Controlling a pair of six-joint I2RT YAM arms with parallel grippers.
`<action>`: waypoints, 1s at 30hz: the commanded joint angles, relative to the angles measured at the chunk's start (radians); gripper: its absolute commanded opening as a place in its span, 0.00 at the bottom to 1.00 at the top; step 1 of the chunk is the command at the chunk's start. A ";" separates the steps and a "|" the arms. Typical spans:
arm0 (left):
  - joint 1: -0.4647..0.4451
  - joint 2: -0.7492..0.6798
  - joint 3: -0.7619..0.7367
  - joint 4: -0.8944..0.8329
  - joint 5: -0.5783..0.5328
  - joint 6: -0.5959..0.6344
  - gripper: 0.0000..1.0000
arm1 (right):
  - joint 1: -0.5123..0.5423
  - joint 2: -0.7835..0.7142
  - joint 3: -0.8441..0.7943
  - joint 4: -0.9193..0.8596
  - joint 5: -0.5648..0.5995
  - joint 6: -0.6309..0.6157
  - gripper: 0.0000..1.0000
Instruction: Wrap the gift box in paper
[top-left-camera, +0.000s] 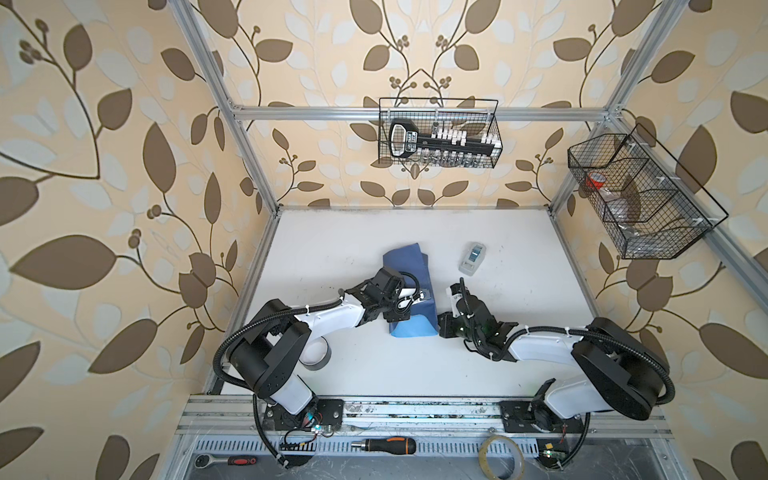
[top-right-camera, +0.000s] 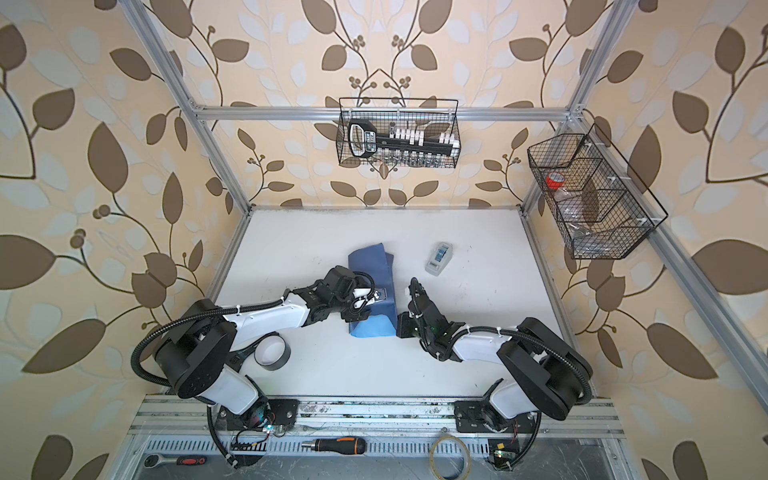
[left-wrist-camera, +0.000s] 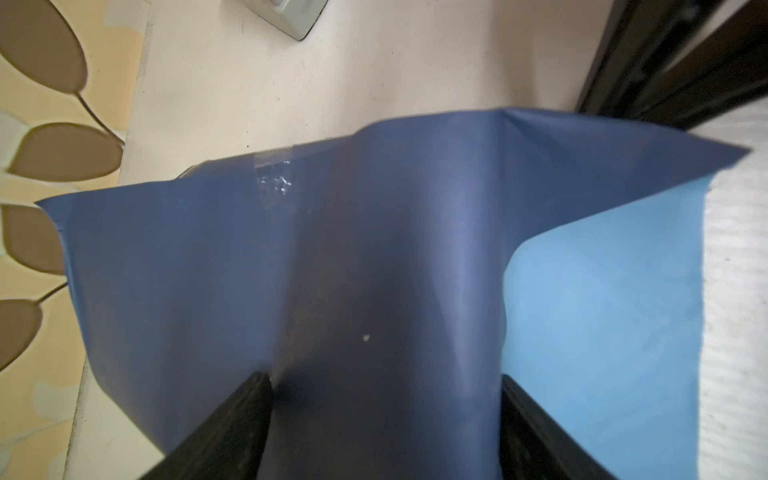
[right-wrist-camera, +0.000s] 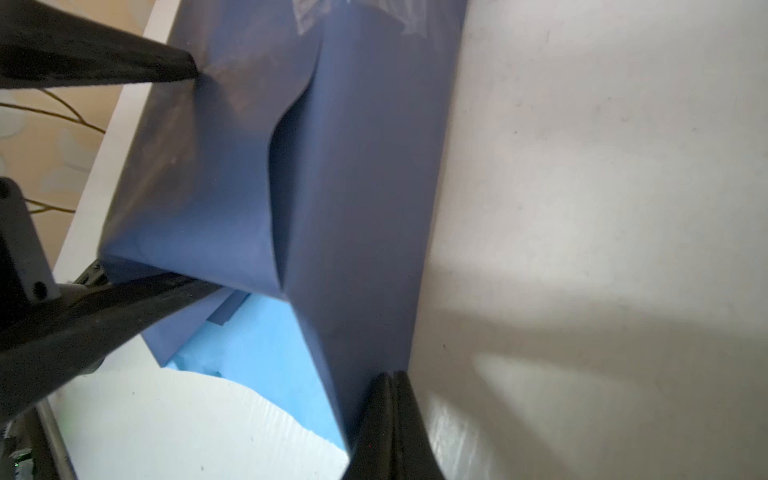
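In both top views: looks steeply down from high above the front rail (top-left-camera: 415, 409) toward the back wall (top-left-camera: 332, 62), far enough to hold the whole table (top-left-camera: 365, 374); near-identical framing, slightly offset sideways. From each wrist: stares along the left gripper (left-wrist-camera: 384, 380) or right gripper (right-wrist-camera: 390, 376), pressed close to the paper (left-wrist-camera: 374, 249), shared by all four. From the right wrist, also catches the left gripper's fingers (right-wrist-camera: 174, 70).

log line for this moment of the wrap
left hand: wide, clamping folded paper | right hand: shut at paper edge | clear tape: on seam | near end: open
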 joint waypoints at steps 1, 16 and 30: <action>-0.008 0.043 0.007 -0.053 -0.008 0.057 0.82 | 0.005 0.034 0.000 0.075 -0.030 0.042 0.02; -0.007 0.044 0.009 -0.058 -0.008 0.053 0.82 | 0.017 0.071 0.006 0.161 -0.017 0.100 0.01; -0.008 0.055 0.016 -0.060 -0.013 0.055 0.82 | 0.025 0.140 0.002 0.287 0.041 0.169 0.00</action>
